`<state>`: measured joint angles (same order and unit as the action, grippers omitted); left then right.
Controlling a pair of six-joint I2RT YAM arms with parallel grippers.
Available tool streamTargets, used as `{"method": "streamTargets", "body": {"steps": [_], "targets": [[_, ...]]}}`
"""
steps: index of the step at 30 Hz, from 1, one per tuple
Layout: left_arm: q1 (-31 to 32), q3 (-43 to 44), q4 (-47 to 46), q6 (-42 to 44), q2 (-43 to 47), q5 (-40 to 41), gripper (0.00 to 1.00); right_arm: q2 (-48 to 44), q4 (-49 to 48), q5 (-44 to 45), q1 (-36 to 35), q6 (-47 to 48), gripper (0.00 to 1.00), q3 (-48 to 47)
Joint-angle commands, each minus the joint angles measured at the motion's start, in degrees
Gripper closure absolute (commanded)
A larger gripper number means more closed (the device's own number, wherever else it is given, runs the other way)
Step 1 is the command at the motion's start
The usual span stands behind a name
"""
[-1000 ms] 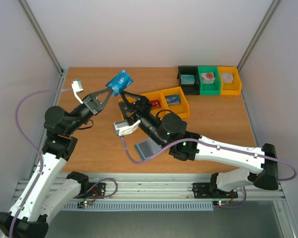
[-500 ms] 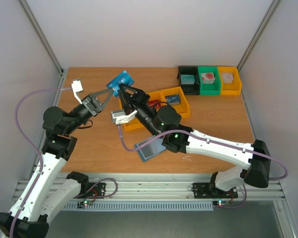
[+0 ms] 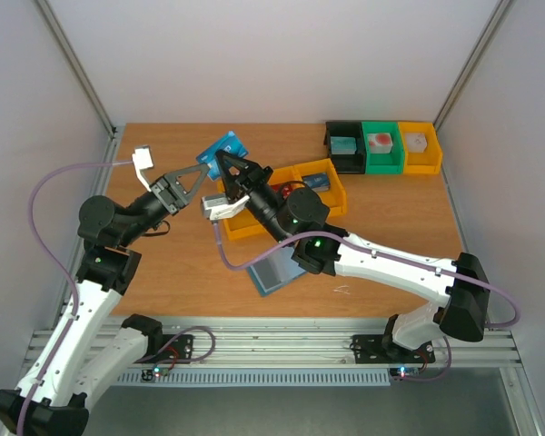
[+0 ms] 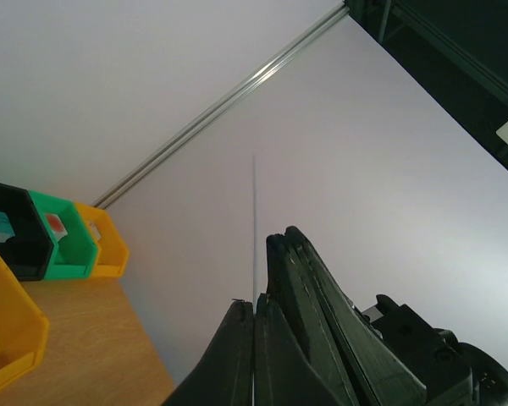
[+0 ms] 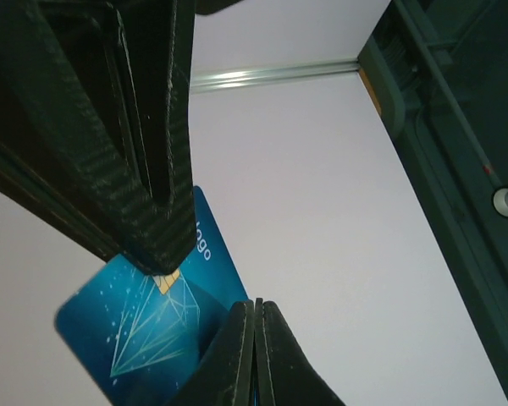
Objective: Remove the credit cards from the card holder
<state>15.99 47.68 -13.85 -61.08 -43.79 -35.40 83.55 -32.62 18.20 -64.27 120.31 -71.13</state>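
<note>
Blue folding card holder [image 3: 269, 272] w/ shiny clear sleeves lies flat on the wooden table [image 3: 182, 263], just on the near side of the pair of joined yellow plastic bins [image 3: 338, 202]. The right arm's forearm crosses over its far edge.

Inside the yellow pair, a small red card [image 3: 285, 189] sits in the left compartment and a small flat blue-grey piece [image 3: 316, 181] in the right one. Can't tell more abt either.

Over the yellow pair's far-left corner, up off the table, both grippers meet on one thin blue credit card [image 3: 225, 145] w/ a pale diamond print. The left gripper [image 3: 206, 164] comes in from the left, jaws clenched on the card at its gold chip. The right gripper [image 3: 222, 160] reaches up from the bins' side, jaws pinched tight on the card's lower edge. In the left wrist view the card [image 4: 254, 220] shows edge-on as a thin line. It hangs tilted, well apart from the card holder.

Far right of the yellow pair, at the table's back edge, stands a row of three small bins: black [image 3: 345, 166], green [image 3: 383, 167], small yellow [image 3: 421, 167]. They hold, in order, a teal block [image 3: 345, 145], a red-white block [image 3: 379, 142] and a grey block [image 3: 417, 142].
</note>
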Motion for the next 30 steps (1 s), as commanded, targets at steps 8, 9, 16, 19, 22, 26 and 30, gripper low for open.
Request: {"method": "streamTargets", "body": {"steps": [8, 9, 16, 19, 22, 26, 30], "targets": [[0.0, 0.2, -3.3, 0.4, 0.8, -0.6, 1.00, -0.8, 0.5, 1.0, 0.4, 23.3, 0.99, -1.2], [0.0, 0.3, -3.4, 0.6, 0.8, -0.6, 1.00, -1.1, 1.0, 1.2, 0.4, 23.3, 0.99, -0.9], [-3.1, 2.7, -5.6, 0.0, 0.9, 1.0, 1.00, -3.7, -3.1, 3.1, 0.0, 23.6, 0.67, 2.7], [-3.3, 3.5, -6.6, -0.2, 0.8, 0.3, 1.00, -4.4, -3.2, 3.5, 0.1, 23.4, 0.59, 3.2], [-3.3, 4.4, -6.9, -0.2, 0.1, 0.7, 1.00, -4.3, -3.5, 3.3, 0.1, 23.9, 0.53, 3.4], [-3.4, 5.0, -7.1, -0.4, -0.3, 0.2, 1.00, -3.6, -4.5, 2.6, 0.2, 24.9, 0.38, 4.0], [-3.4, 4.9, -6.7, -0.5, -0.4, -0.7, 1.00, -1.6, -6.8, 0.9, 0.5, 26.7, 0.37, 2.9]]}}
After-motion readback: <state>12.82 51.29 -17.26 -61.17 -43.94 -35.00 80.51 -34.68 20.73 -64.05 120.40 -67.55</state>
